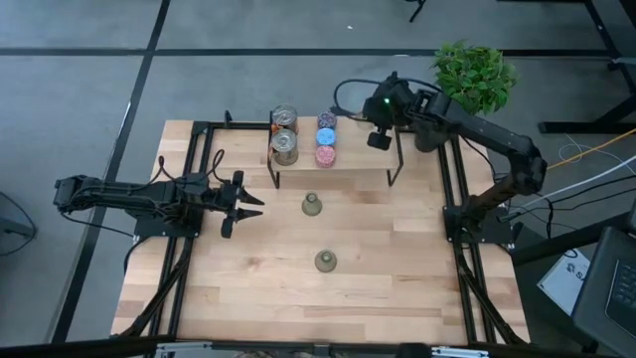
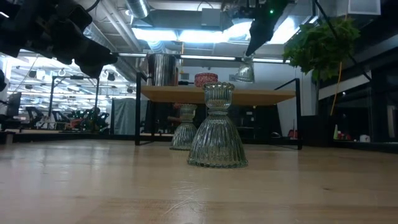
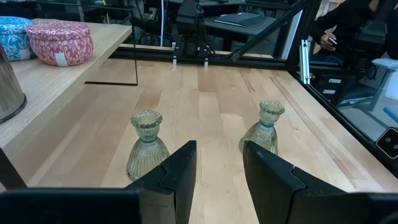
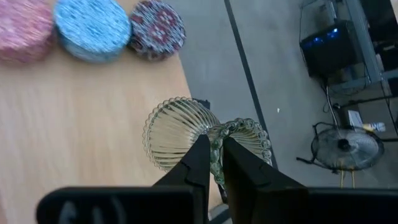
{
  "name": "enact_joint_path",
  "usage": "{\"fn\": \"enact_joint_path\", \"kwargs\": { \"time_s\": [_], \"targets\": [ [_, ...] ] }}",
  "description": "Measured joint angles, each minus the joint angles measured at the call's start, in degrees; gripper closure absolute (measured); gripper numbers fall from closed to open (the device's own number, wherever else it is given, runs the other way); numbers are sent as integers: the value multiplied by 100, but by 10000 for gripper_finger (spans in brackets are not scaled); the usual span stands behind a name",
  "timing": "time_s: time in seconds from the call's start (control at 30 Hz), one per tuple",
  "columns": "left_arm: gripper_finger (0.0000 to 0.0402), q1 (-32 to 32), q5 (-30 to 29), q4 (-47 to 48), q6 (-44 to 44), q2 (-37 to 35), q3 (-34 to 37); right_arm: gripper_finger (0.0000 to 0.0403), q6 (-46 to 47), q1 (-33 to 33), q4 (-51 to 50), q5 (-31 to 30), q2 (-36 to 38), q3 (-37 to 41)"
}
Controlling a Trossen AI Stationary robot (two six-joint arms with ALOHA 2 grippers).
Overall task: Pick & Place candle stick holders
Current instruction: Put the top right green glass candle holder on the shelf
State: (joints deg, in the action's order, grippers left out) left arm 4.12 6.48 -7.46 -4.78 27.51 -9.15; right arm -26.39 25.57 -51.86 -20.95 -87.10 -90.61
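Note:
On the raised wooden shelf [image 1: 348,171] stand two silvery cans [image 1: 285,132] and the purple [image 1: 326,120], blue [image 1: 326,137] and pink [image 1: 325,156] round holders. Two olive-green vase-shaped holders stand upright on the table, one nearer the shelf [image 1: 312,205] and one nearer the front [image 1: 325,262]. My right gripper [image 4: 214,142] is over the shelf's right part, shut on a third vase holder [image 4: 177,134]. My left gripper [image 3: 219,155] is open and empty at the table's left, pointing at the two standing vases [image 3: 147,146] [image 3: 266,127]. My right gripper pinches the rim of the vase holder's mouth [image 4: 217,155] between its two fingers, coming from above and pointing down. One finger seems to be inside the mouth and one outside. The holder hangs tilted below the fingers, its ribbed base [image 2: 244,74] clear above the shelf top.
A black-potted green plant [image 1: 475,72] stands off the table's far right corner. The shelf rests on thin black legs [image 1: 397,164]. Black frame rails run along the table's left and right edges. A person [image 3: 348,22] is beyond the table. Bare wood lies toward the near edge.

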Motion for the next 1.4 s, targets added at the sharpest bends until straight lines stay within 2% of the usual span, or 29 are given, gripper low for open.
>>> {"fn": "enact_joint_path", "kwargs": {
  "time_s": [0.27, 0.6, 0.83, 1.4],
  "targets": [
    [274, 1, -1, 0, -1, 0, 0, 370, 26, 306, -32, 307, -206, 7],
    [274, 0, -1, 0, -1, 0, 0, 370, -139, 449, -5, 299, -693, 4],
    [274, 0, -2, 0, -1, 0, 0, 370, -157, 449, 6, 548, -703, -4],
    [274, 1, -2, 0, -1, 0, 1, 365, -153, 395, 42, 646, -696, -4]
  ]
}}
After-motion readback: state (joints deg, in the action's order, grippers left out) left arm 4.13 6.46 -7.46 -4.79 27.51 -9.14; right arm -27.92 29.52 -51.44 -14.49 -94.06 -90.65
